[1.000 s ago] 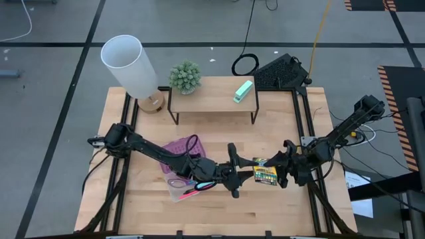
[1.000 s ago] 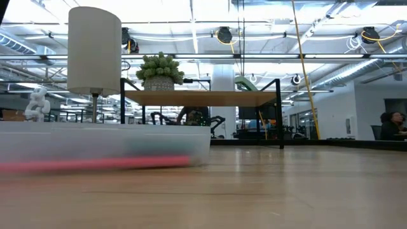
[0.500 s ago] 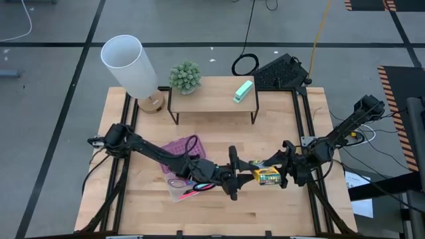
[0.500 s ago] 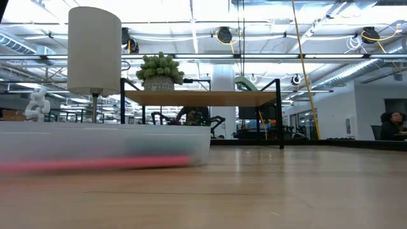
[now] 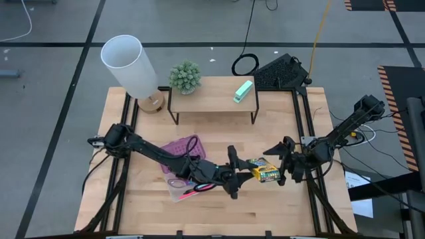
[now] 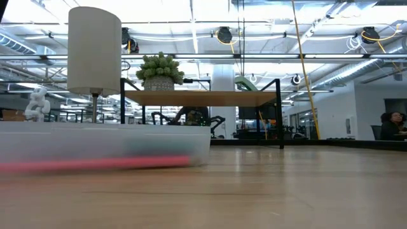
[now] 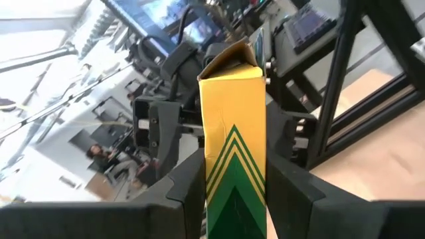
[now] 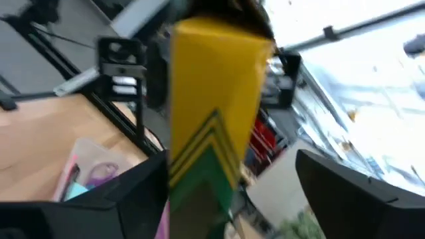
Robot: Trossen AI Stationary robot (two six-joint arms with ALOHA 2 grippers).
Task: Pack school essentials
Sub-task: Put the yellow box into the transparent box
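The yellow-green crayon box [image 5: 263, 173] hangs between my two grippers over the middle of the table. My left gripper [image 5: 240, 174] is shut on its left end. My right gripper [image 5: 275, 166] is open, with its fingers standing wide on either side of the box's right end [image 8: 212, 99]. Whether one of those fingers touches the box, I cannot tell. The clear case [image 5: 182, 190] rests on the table near my left arm, with a pink pencil [image 5: 194, 192] and purple-handled scissors [image 5: 176, 182] inside it. Its purple lid [image 5: 182, 147] lies behind it. My left gripper pinches the crayon box's two long sides [image 7: 214, 192] between its two fingers [image 7: 189, 189] at the box's left end. The fingers come level from the table's left and lie along the box. The box juts out level toward the table's right, with its opened flap end [image 7: 229, 56] far from the fingers.
A wooden shelf [image 5: 212, 99] at the far edge carries a potted plant [image 5: 184, 76] and a mint-green block [image 5: 244, 91]. A white lamp [image 5: 129, 65] stands at the far left. The near part of the table [image 5: 265, 212] is bare wood.
My right gripper has opened and let go of the crayon box's right end. The box stays level in my left gripper, at almost the same spot.
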